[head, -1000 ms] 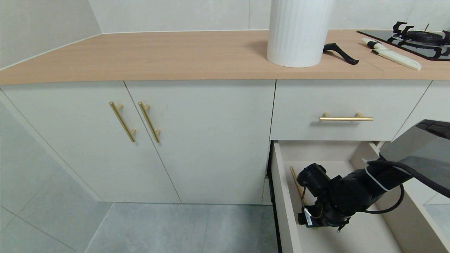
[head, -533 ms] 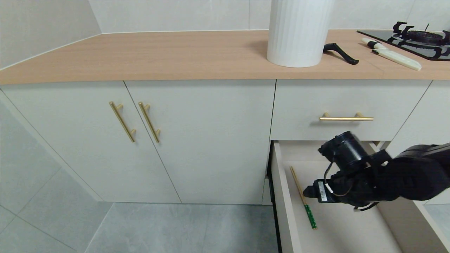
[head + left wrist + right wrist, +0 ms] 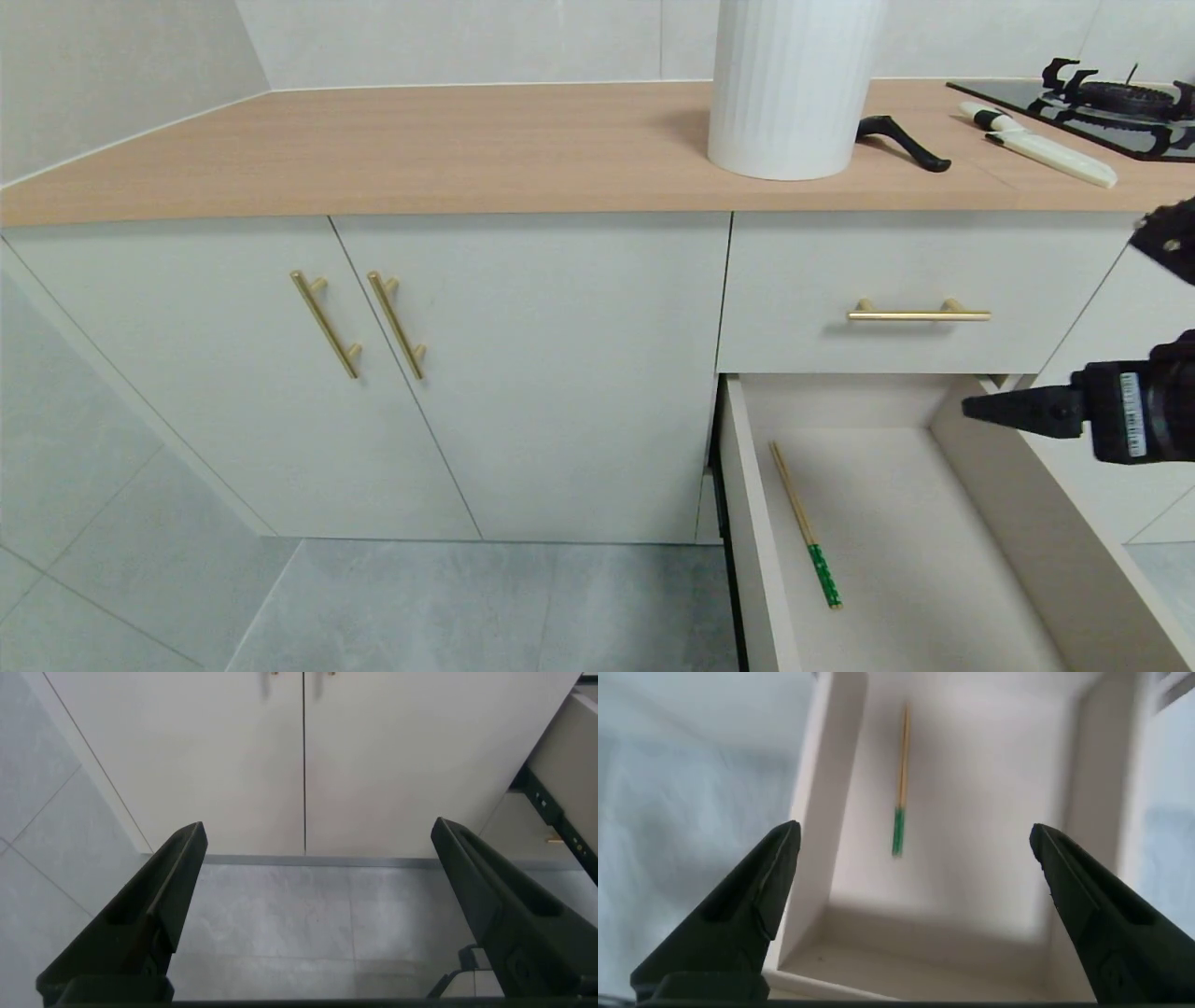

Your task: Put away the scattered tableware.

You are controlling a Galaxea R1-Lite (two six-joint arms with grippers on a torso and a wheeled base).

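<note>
Toward the lower right of the head view, a chopstick lies in the pulled-out drawer, apparently stowed, the right hand hanging spread and empty above the drawer's right side; a knife and black utensil on the tabletop, upper right, seem left to collect.

Ahead of me, the wooden counter carries a tall white ribbed container, with a black gas burner at its far right. Below are two cabinet doors with gold handles, closed above the grey tiled floor.
</note>
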